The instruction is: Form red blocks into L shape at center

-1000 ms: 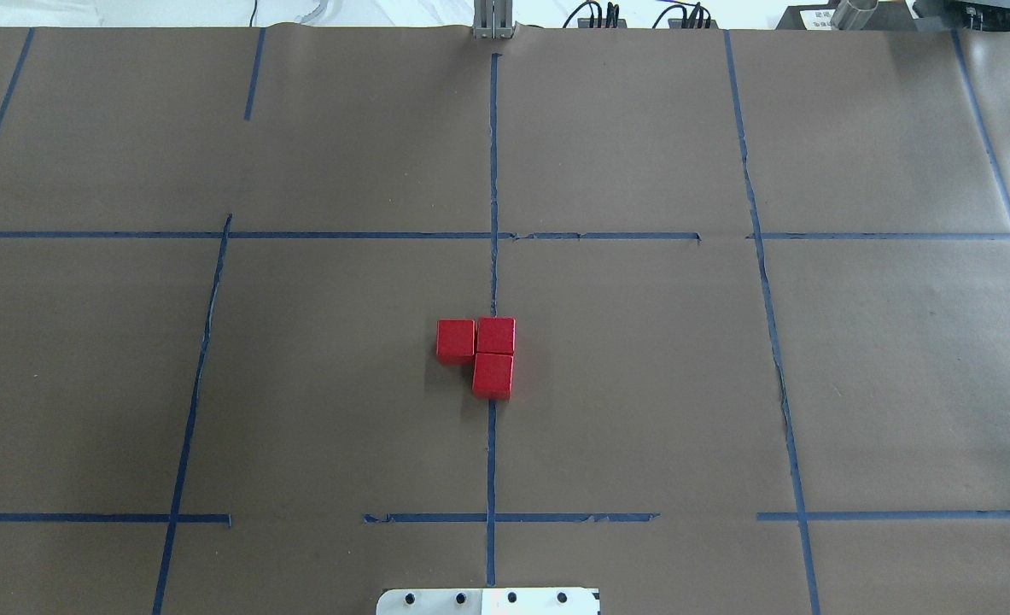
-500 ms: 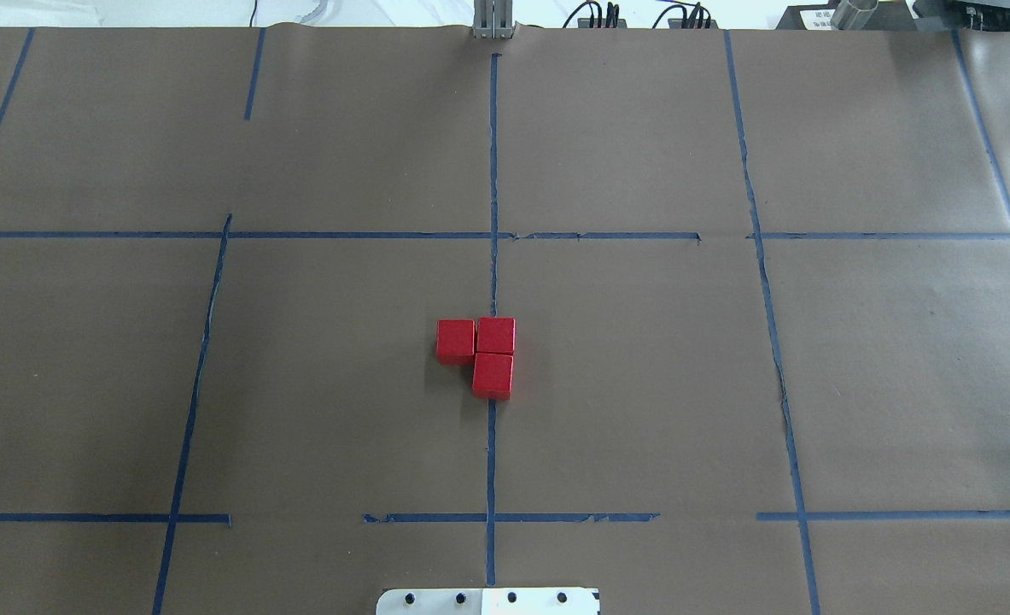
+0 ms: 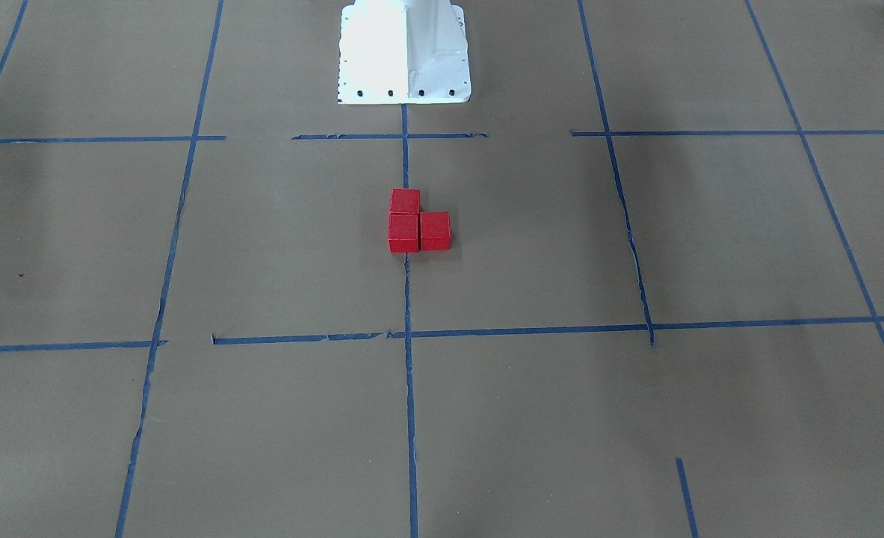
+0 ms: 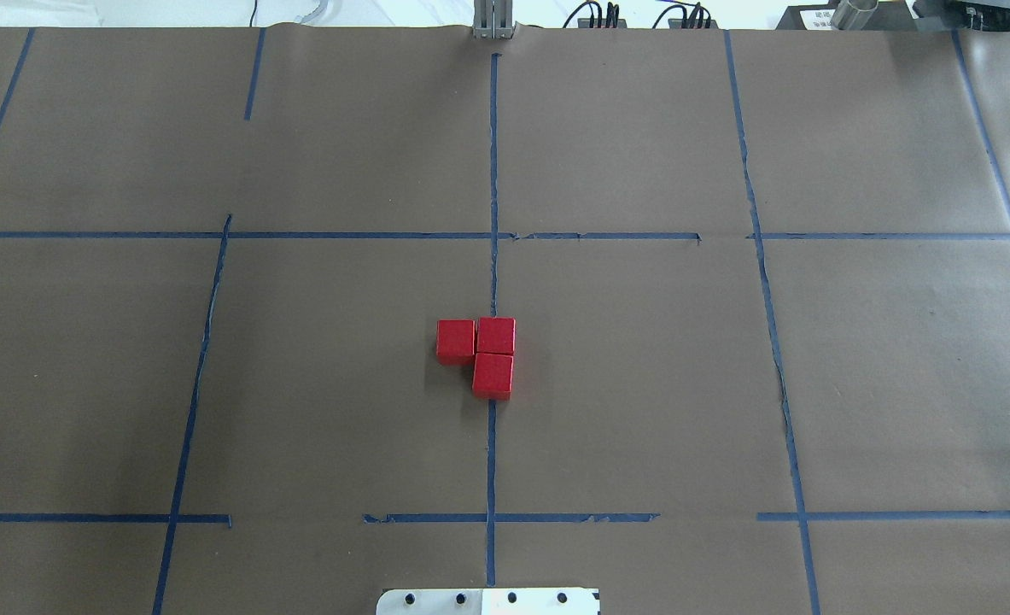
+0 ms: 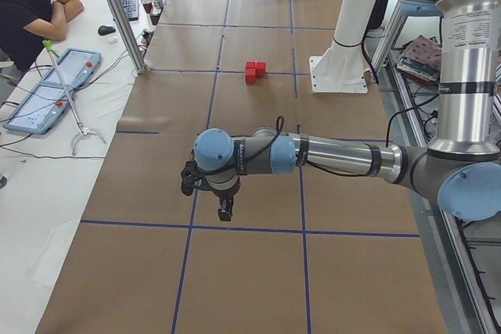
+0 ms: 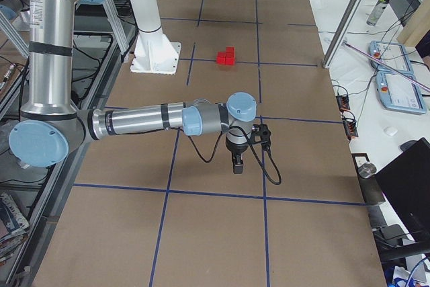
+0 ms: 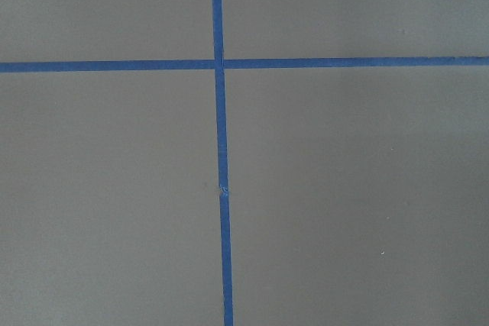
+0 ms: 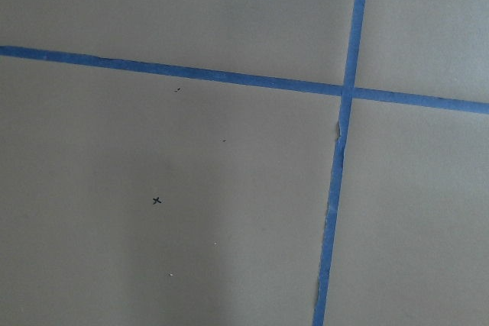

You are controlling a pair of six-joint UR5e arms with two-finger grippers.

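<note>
Three red blocks point(image 4: 493, 376) lie touching in an L at the center point(image 4: 556, 359), on the middle blue tape line; they also show in the front-facing view point(image 3: 403, 232) and small in both side views point(image 5: 254, 70) point(image 6: 226, 57). My left gripper point(image 5: 225, 210) hangs over bare paper far from the blocks, and it shows only in the left side view, so I cannot tell its state. My right gripper point(image 6: 237, 165) hangs likewise at the other end, state not readable. Both wrist views hold only brown paper and tape crossings.
A white stand is just behind the blocks. A person point(image 5: 31, 5) sits at a side table with tablets point(image 5: 51, 87) beyond the table's far edge. A metal post point(image 5: 125, 17) rises at that edge.
</note>
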